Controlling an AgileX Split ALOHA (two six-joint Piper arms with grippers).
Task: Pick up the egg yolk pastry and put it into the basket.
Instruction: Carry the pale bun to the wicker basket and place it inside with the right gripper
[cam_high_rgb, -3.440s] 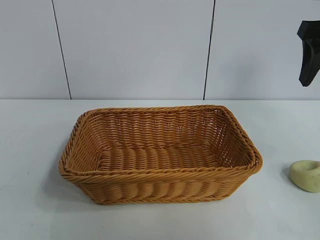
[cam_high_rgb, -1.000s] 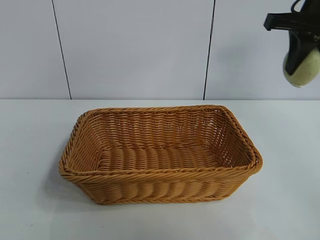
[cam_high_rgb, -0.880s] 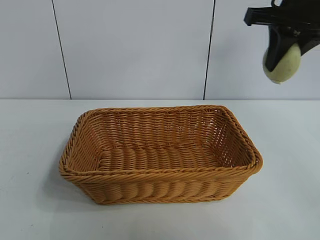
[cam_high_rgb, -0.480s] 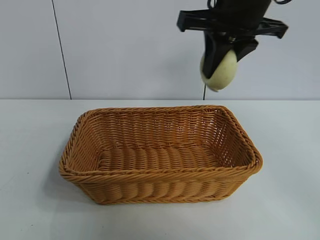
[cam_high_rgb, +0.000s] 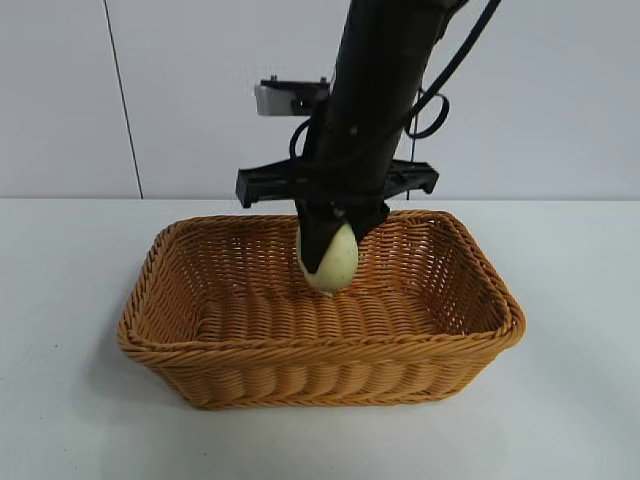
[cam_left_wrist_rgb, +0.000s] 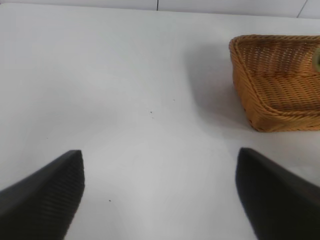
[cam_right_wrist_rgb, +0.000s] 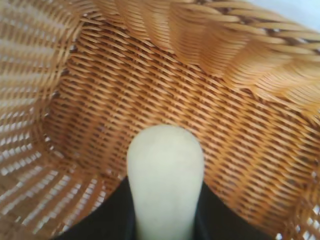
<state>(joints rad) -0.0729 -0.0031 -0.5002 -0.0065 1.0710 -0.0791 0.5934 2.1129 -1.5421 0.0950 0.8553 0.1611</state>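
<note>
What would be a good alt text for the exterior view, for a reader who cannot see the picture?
The right gripper reaches down from above into the orange-brown wicker basket, holding the pale egg yolk pastry on edge just above the basket floor. The basket stands on a white table before a white panelled wall.

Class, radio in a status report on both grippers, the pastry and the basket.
Right gripper shut on pale yellow round pastry, inside orange-brown wicker basket. Left gripper open over bare table, parked. Nothing in the way.
</note>
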